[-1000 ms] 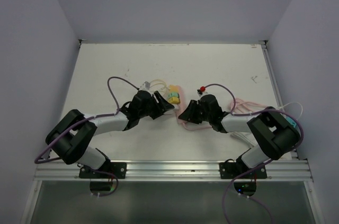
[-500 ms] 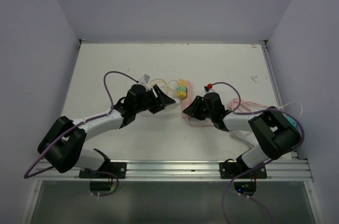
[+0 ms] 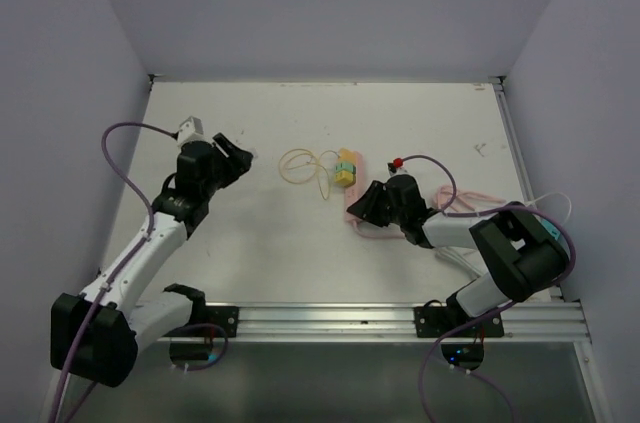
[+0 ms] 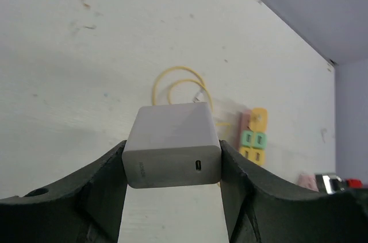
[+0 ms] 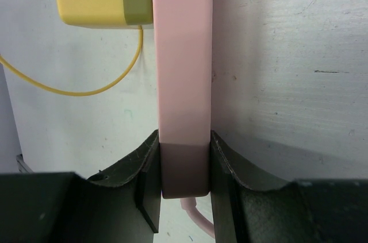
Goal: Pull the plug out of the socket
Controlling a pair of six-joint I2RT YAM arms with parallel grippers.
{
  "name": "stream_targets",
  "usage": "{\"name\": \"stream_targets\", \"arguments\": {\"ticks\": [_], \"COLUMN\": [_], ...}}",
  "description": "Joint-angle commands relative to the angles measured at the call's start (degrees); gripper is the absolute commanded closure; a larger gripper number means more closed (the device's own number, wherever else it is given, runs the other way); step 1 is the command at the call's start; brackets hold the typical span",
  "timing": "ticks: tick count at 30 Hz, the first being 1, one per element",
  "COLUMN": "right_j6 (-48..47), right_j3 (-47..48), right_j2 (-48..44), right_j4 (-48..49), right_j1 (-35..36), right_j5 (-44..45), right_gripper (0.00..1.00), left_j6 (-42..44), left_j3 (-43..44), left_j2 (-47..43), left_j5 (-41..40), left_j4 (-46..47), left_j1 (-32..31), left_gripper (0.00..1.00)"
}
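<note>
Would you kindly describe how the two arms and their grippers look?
Both arms have white links between bulky black joints. The left arm and right arm each trail a purple cable. The left gripper and right gripper have black, curved fingers. A teal patch lies beside the right arm's elbow.

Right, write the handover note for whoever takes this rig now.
Left gripper: shut on the white plug, held far to the left of the strip.
Right gripper: shut on one end of the pink power strip.
Yellow cable: lying loose beside the strip.
Done: plug is out of the socket.
Left: probably just set the plug down and release both.
</note>
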Motion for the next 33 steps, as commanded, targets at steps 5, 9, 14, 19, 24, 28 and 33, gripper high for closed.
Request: {"name": "stream_targets", "arguments": {"ticks": [5, 9, 14, 19, 24, 28, 33], "right_j6": [-4.33, -5.04, -6.97, -8.29, -9.17, -9.52, -9.70], "right_j3": [-3.65, -3.21, -2.59, -2.15, -1.80, -1.63, -1.89], "right_j2": [2.89, 3.68, 4.48, 4.12, 4.04, 4.30, 3.77], "right_j4": [-13.03, -11.97, -10.83, -10.39, -10.48, -10.39, -10.65], "right_j1": [-1.06, -0.97, -1.06, -1.06, -1.06, -1.06, -1.06], "right_j5": [3.71, 2.31, -0.41, -1.65, -1.83, -2.62, -4.46], "right_gripper": [1.00, 1.00, 1.00, 1.00, 1.00, 1.00, 1.00], "left_j6": [6.80, 8.21, 8.29, 11.89, 14.19, 12.52, 10.76], "left_j3": [1.32, 7.37, 13.01, 18.89, 23.38, 21.02, 16.98], "left_j2": [11.58, 21.35, 31.46, 38.58, 45.97, 46.42, 44.75], "left_j5": [-14.94, -15.57, -14.76, -17.76, -17.94, -15.84, -13.63], "left_j4": [6.01, 8.91, 10.58, 13.05, 10.50, 10.50, 9.89], "left_j1": [8.65, 12.95, 17.62, 17.89, 17.97, 17.97, 17.89], "left_gripper": [1.00, 1.00, 1.00, 1.00, 1.00, 0.80, 0.51]}}
